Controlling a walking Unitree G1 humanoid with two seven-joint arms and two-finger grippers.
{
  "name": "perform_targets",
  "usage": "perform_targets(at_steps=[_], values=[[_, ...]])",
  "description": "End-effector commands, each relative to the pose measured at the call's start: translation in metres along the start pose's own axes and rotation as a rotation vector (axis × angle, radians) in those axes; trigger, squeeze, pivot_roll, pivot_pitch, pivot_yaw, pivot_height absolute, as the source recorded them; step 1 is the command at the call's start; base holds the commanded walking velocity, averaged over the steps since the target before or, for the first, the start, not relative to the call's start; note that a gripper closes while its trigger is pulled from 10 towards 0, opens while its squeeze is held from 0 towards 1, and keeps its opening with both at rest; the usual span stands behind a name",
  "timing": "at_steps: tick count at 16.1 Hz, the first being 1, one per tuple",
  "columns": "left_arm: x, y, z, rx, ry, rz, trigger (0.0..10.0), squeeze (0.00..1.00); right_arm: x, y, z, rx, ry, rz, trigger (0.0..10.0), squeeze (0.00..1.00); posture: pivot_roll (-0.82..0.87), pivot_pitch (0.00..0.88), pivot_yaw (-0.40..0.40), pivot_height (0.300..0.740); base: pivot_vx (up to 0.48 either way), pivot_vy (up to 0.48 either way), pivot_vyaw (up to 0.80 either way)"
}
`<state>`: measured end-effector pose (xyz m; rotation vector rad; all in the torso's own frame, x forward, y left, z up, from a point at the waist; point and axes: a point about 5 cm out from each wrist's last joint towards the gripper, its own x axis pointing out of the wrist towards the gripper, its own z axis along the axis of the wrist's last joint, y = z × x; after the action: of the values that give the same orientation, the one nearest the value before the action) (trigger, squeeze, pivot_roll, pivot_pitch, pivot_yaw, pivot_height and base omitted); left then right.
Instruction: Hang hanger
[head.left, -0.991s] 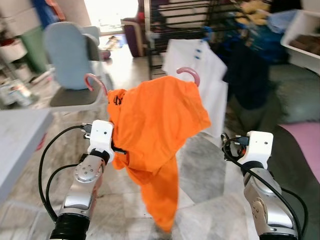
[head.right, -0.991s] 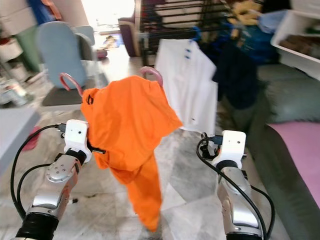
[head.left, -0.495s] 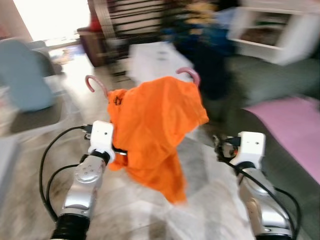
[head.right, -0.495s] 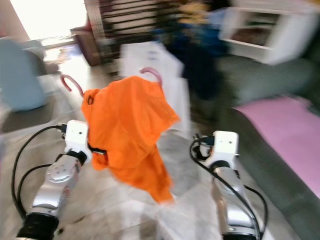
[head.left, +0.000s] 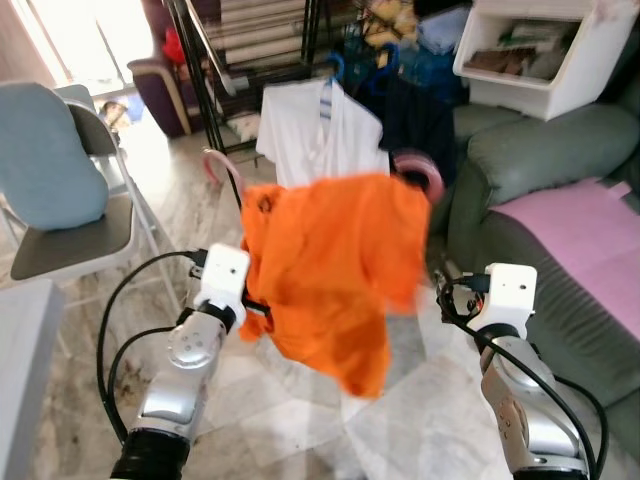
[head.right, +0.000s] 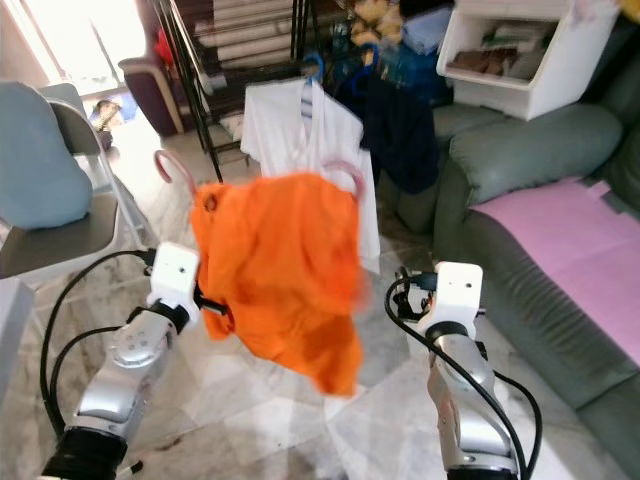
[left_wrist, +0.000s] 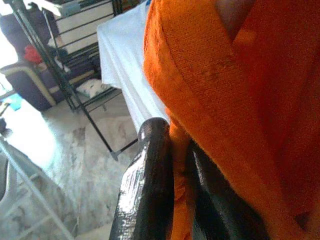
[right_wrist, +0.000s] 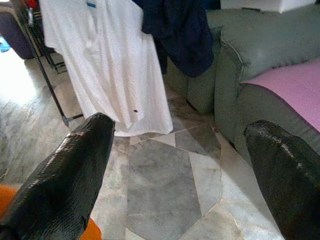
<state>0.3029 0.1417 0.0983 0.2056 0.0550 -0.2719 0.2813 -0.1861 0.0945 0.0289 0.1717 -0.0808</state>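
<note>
robot holds up an orange shirt on a pink hanger before a clothes rack

left gripper (left_wrist: 172, 200) clamps the orange shirt (head.left: 335, 270), pink hanger (head.left: 222, 168) hooks poking above it; white shirt (head.left: 322, 135) hangs on the rack (head.left: 205, 60) behind; right gripper (right_wrist: 180, 165) hangs empty, fingers spread, beside the sofa (head.left: 545, 170).

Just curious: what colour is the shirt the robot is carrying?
Bright orange shirt, clearest in the right eye view.

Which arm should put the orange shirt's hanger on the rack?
Left. The left gripper is shut on the orange shirt and its pink hanger; the right gripper is open and holds nothing. The rack stands ahead.
</note>
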Motion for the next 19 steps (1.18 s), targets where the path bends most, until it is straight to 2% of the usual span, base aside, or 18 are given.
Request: perform_targets(at_steps=[1,2,3,4,5,6,7,9,15,16,17,18,19], values=[[0.001,0.005,0.013,0.029,-0.058,0.018,10.0,0.00,0.001,0.004,0.003,-0.003,-0.013,0.013,10.0,0.00,-0.17,0.000,0.081,0.740,0.000,0.000,0.00],[0.002,0.004,0.014,0.034,-0.060,0.016,10.0,0.00,0.001,0.003,0.003,-0.004,-0.013,0.013,10.0,0.00,-0.17,0.000,0.082,0.740,0.000,0.000,0.00],[0.004,0.004,0.015,0.079,-0.065,0.018,10.0,0.00,0.001,0.003,0.003,-0.004,-0.012,0.015,10.0,0.00,-0.17,0.000,0.084,0.740,0.000,0.000,0.00],[0.007,0.006,0.018,0.155,-0.071,0.024,10.0,0.00,0.001,0.003,0.002,-0.006,-0.009,0.019,10.0,0.00,-0.18,0.000,0.089,0.740,0.000,0.000,0.00],[0.015,0.013,0.021,0.314,-0.068,0.061,10.0,0.00,0.002,0.004,0.001,-0.011,0.001,0.037,10.0,0.00,-0.18,0.000,0.093,0.740,0.000,0.000,0.00],[0.021,0.018,0.023,0.335,-0.055,0.063,10.0,0.00,0.002,0.005,0.001,-0.025,0.008,0.051,10.0,0.00,-0.19,0.000,0.098,0.740,0.000,0.000,0.00],[0.026,0.023,0.028,0.312,-0.064,0.064,10.0,0.00,0.001,0.006,0.001,-0.034,0.007,0.058,10.0,0.00,-0.19,0.000,0.100,0.740,0.000,0.000,0.00],[0.032,0.027,0.036,0.325,-0.092,0.060,10.0,0.00,-0.001,0.006,-0.001,-0.035,0.007,0.056,10.0,0.00,-0.20,0.000,0.113,0.740,0.000,0.000,0.00],[0.031,0.015,0.032,0.337,-0.119,0.025,10.0,0.00,0.000,0.012,-0.002,-0.045,0.008,0.074,10.0,0.00,-0.20,0.000,0.123,0.740,0.000,0.000,0.00],[0.031,0.016,0.032,0.404,-0.130,0.037,10.0,0.00,0.000,0.016,0.000,-0.040,0.015,0.122,10.0,0.00,-0.20,0.000,0.121,0.740,0.000,0.000,0.00],[0.033,0.021,0.034,0.524,-0.137,0.075,10.0,0.00,0.000,0.021,0.001,-0.055,0.022,0.178,10.0,0.00,-0.20,0.000,0.119,0.740,0.000,0.000,0.00],[0.038,0.025,0.033,0.649,-0.114,0.104,10.0,0.00,-0.001,0.026,0.001,-0.095,0.033,0.239,10.0,0.00,-0.20,0.000,0.119,0.740,0.000,0.000,0.00],[0.045,0.033,0.030,0.835,-0.065,0.143,10.0,0.00,-0.002,0.032,0.001,-0.184,0.060,0.337,10.0,0.00,-0.20,0.000,0.118,0.740,0.000,0.000,0.00]])
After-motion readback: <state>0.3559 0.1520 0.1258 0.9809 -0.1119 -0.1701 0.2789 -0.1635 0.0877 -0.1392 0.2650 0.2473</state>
